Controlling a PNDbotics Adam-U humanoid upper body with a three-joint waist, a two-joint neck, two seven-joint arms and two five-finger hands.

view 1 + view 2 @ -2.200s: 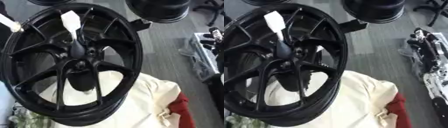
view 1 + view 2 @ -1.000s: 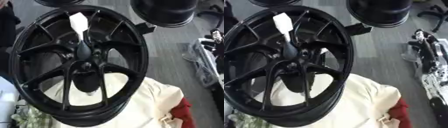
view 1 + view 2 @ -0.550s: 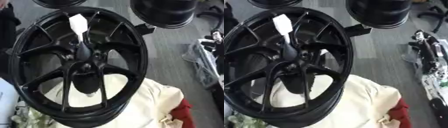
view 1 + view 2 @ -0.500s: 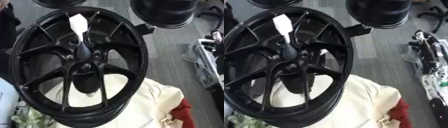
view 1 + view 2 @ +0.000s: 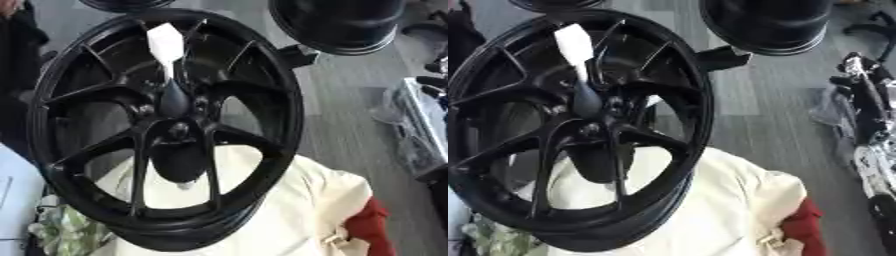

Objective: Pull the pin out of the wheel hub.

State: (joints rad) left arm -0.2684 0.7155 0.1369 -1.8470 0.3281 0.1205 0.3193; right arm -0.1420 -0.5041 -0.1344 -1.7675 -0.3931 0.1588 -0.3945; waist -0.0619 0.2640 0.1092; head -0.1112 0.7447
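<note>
A cream cloth (image 5: pixel 289 210) covers the support under the black wheel (image 5: pixel 262 100), with a red cloth (image 5: pixel 372 225) at its right edge; grey floor (image 5: pixel 341 115) lies beyond.

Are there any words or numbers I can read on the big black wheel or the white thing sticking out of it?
None can be read.
Wheel: plain black, no lettering or logo that shows.
White tag on the pin: blank.
Cream cloth: no print that shows.
Clutter at the right edge: too blurred to tell whether it bears any text.
</note>
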